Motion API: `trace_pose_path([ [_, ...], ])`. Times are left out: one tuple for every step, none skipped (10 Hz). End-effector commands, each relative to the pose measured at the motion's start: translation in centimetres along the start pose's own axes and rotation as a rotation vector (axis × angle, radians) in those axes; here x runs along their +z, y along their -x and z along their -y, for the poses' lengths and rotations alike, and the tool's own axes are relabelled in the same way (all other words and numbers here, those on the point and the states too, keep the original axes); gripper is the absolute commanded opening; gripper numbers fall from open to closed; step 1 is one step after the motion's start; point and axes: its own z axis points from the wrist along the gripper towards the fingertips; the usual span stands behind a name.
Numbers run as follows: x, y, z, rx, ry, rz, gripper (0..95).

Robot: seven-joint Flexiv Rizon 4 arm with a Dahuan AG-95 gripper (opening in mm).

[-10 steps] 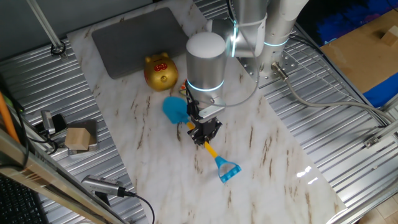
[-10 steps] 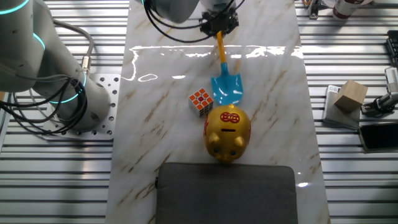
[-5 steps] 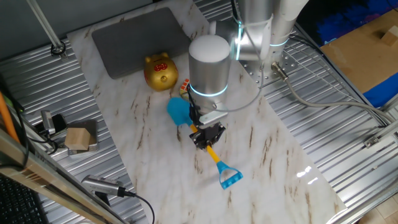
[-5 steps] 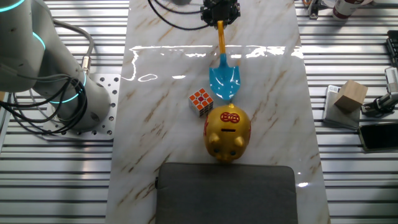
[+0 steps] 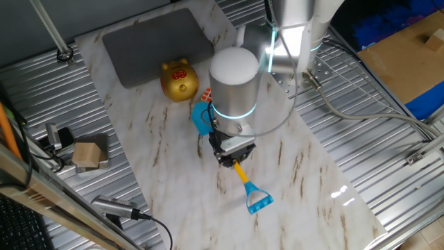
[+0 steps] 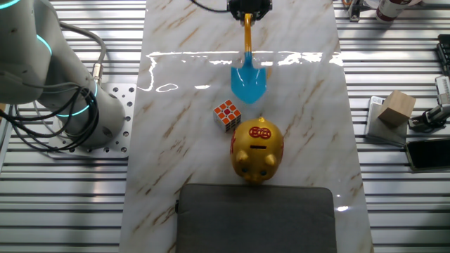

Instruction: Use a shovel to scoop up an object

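Observation:
My gripper point(image 5: 232, 155) point(image 6: 248, 11) is shut on the yellow shaft of the shovel point(image 5: 244, 180). Its light-blue blade point(image 6: 249, 82) points toward the golden pig and hangs over the marble, its blue D-loop point(image 5: 259, 202) at the near end. In one fixed view the blade point(image 5: 201, 117) is partly hidden behind my arm. The object, a small puzzle cube point(image 6: 226, 114) of coloured squares, sits on the marble a little left of and beyond the blade tip, apart from it. In one fixed view only a sliver of the cube point(image 5: 207, 94) shows beside my arm.
A golden pig bank point(image 6: 258, 150) stands just past the cube and blade. A dark grey pad point(image 6: 256, 218) lies beyond it. A tan wooden block point(image 6: 396, 107) and cables sit on the ribbed metal off the marble slab point(image 6: 176, 154).
My gripper has pulled the shovel back from the pig and slightly toward the cube's side; the blade, earlier close to the pig's front, is now farther from it. The cube has not moved.

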Motion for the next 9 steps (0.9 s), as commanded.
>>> trace_pose_path([
  [-0.2,0.3,-0.6,0.013,0.010,-0.001,0.0],
  [-0.2,0.3,-0.8,0.023,0.012,-0.001,0.0],
  [0.0,0.5,-1.4,0.050,0.024,-0.002,0.0],
  [0.3,0.5,-1.8,0.065,0.033,-0.003,0.0],
  [0.4,0.5,-2.2,0.094,0.064,-0.005,0.0],
  [0.6,0.6,-2.5,0.105,0.077,-0.007,0.0],
  [0.7,0.6,-2.7,0.120,0.093,-0.008,0.0],
  [0.8,0.6,-3.1,0.148,0.119,-0.012,0.0],
  [0.9,0.6,-3.4,0.160,0.133,-0.015,0.0],
])
